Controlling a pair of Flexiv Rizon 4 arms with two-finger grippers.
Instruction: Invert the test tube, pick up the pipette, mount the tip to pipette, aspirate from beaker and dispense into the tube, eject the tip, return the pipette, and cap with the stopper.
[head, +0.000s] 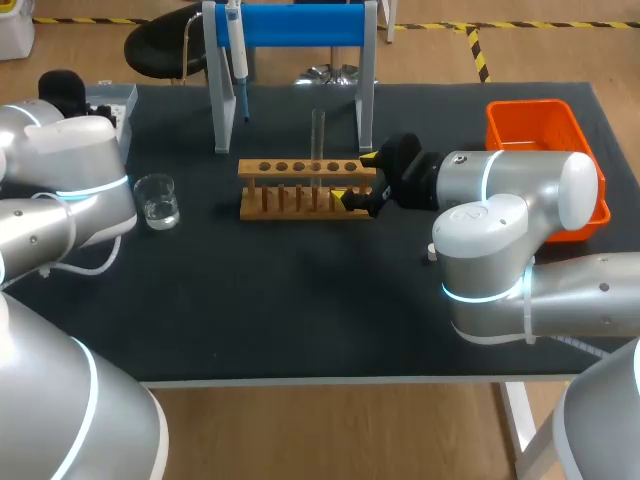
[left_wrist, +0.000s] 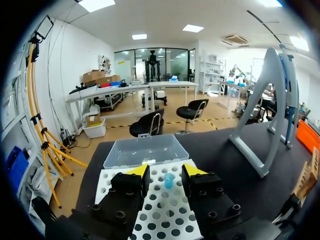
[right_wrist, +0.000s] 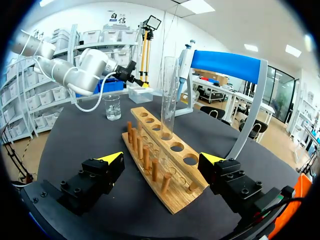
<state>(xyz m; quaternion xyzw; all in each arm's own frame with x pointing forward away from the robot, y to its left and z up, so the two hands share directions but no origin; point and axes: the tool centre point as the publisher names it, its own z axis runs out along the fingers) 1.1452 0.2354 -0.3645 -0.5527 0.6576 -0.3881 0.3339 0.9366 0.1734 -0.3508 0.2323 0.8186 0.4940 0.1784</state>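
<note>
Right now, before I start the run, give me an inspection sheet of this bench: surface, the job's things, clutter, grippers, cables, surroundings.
Surface: black table top, no spills seen.
Job's things: clear glass test tube standing in the wooden tube rack; blue-and-white pipette hanging on the blue-barred stand; glass beaker holding clear liquid; white tip rack with one blue tip; stopper not made out.
Clutter: clear plastic box behind the tip rack; orange plastic bin at the table's right edge.
Grippers: left gripper open over the tip rack; right gripper open, fingers either side of the tube rack's end.
Cables: white cable looping beside the left arm.
Surroundings: black stools behind the bench, yellow-and-black tape on the floor, shelves and desks further off.
</note>
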